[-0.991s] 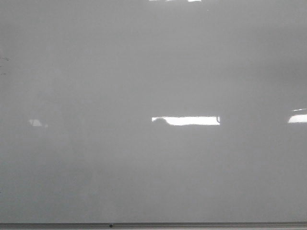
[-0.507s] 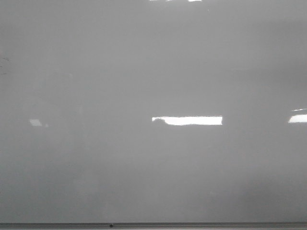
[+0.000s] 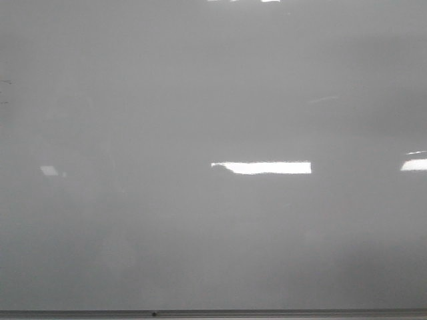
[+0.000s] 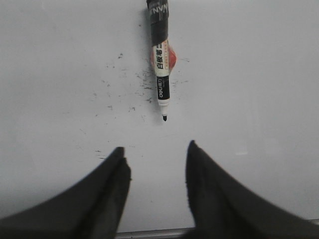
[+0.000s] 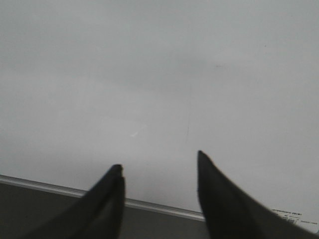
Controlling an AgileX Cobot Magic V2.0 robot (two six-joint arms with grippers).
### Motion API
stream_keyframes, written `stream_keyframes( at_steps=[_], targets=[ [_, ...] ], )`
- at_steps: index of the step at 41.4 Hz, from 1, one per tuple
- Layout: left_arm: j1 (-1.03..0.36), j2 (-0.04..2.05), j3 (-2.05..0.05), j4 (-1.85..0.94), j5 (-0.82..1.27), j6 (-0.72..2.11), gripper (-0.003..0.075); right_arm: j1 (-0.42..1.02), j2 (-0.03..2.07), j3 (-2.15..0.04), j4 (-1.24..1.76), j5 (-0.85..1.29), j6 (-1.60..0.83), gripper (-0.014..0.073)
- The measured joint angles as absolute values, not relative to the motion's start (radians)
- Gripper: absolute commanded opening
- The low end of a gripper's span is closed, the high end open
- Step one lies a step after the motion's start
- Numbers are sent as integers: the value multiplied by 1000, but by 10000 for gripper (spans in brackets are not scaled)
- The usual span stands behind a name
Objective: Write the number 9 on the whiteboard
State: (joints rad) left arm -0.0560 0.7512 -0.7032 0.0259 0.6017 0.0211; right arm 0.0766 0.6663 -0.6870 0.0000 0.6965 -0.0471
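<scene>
The whiteboard (image 3: pixel 200 100) fills the front view, glossy grey-white with bright light reflections and a thin grey frame along its bottom edge; no gripper shows there. No number 9 is visible on it. In the left wrist view a black-and-white marker (image 4: pixel 161 74) lies uncapped on the board (image 4: pixel 60 74), tip toward my left gripper (image 4: pixel 155 152), which is open and empty a short way from the tip. Black smudges surround the marker. In the right wrist view my right gripper (image 5: pixel 158 162) is open and empty over the board (image 5: pixel 149 74) near its frame.
A red-orange object (image 4: pixel 171 57) lies partly under the marker. The board's grey frame (image 5: pixel 164 209) runs under the right gripper, with a dark surface beyond it. A faint thin line (image 5: pixel 188 128) marks the board. A small printed label (image 5: pixel 286 213) sits at the board's corner.
The bright reflection in the middle of the board has grown slightly wider to the right and a faint streak has appeared at upper right. Nothing else has changed.
</scene>
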Motion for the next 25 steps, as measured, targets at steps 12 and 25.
stream_keyframes(
  at_steps=[12,25],
  targets=[
    [-56,1070,-794,24,483,23,420,77,666,-687,0,686,-49,558],
    [-56,1365,-856,22,303,23,306,77,666,-687,0,686,-51,558]
  ],
)
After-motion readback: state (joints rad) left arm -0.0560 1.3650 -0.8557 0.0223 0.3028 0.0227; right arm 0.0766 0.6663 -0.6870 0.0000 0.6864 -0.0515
